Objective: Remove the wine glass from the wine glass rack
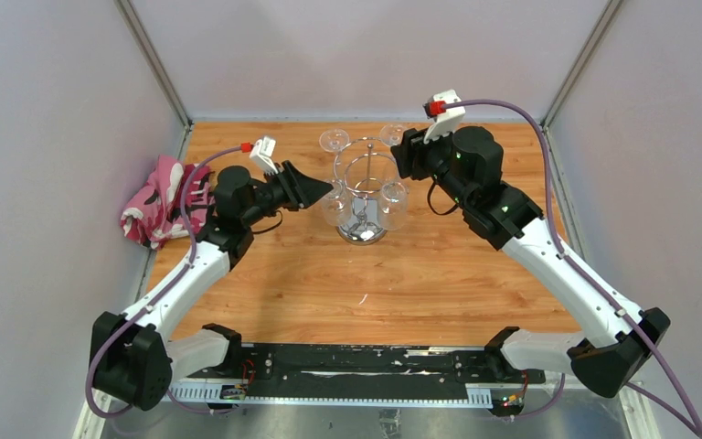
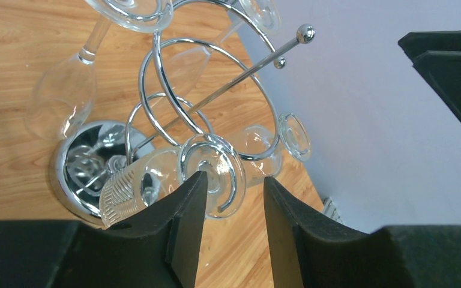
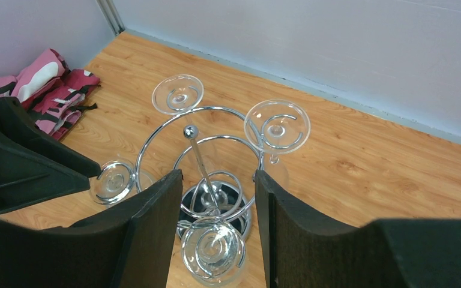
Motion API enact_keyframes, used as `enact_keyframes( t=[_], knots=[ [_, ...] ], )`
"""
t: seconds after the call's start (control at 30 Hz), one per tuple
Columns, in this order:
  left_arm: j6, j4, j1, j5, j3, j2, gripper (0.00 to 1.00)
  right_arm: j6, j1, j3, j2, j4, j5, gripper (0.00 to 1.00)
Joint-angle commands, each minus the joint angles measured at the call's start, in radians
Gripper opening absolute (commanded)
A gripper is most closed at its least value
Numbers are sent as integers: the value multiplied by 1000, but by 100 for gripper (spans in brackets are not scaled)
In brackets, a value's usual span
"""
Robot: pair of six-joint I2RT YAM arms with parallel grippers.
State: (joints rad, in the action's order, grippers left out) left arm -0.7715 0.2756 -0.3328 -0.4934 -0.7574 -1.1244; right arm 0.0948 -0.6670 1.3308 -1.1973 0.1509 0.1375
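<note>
Rack: chrome wire, upright on the desk, between the two sets of jaws. Its round base lies below and beyond the left jaws.
In the rack: four glasses, each hung foot up and bowl down from a curled hook.
Left jaws: apart, with the fingers at hook height on the rack's left side.
Glass: still on the rack. Its foot sits in a hook just ahead of the gap between the left jaws. I cannot tell whether either finger touches it. Its bowl slopes away toward the base.
Right jaws: apart, above the rack's right rear and pointing nearly level toward it, clear of the wire.
Second glass: its foot shows in the gap of the right jaws, below them and apart from both fingers.
Pole: its ball tip is just beyond the right jaws, in line with the gap.
Other two feet: farther out from the right jaws, one to each side of the pole.
Cloth: pink, white and dark, bunched on the desk behind the left jaws.
</note>
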Motion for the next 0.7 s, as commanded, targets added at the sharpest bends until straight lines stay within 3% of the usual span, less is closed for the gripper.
enact_keyframes(
  t=[0.0, 0.43, 0.67],
  knots=[
    [18, 14, -11, 49, 18, 68, 47, 14, 10, -4, -13, -4, -22, 52],
    [86, -210, -11, 150, -34, 149, 49, 21, 10, -7, -11, -12, -38, 52],
    [49, -219, -18, 130, -1, 118, 49, 18, 11, -5, -8, -8, -26, 53]
  ],
)
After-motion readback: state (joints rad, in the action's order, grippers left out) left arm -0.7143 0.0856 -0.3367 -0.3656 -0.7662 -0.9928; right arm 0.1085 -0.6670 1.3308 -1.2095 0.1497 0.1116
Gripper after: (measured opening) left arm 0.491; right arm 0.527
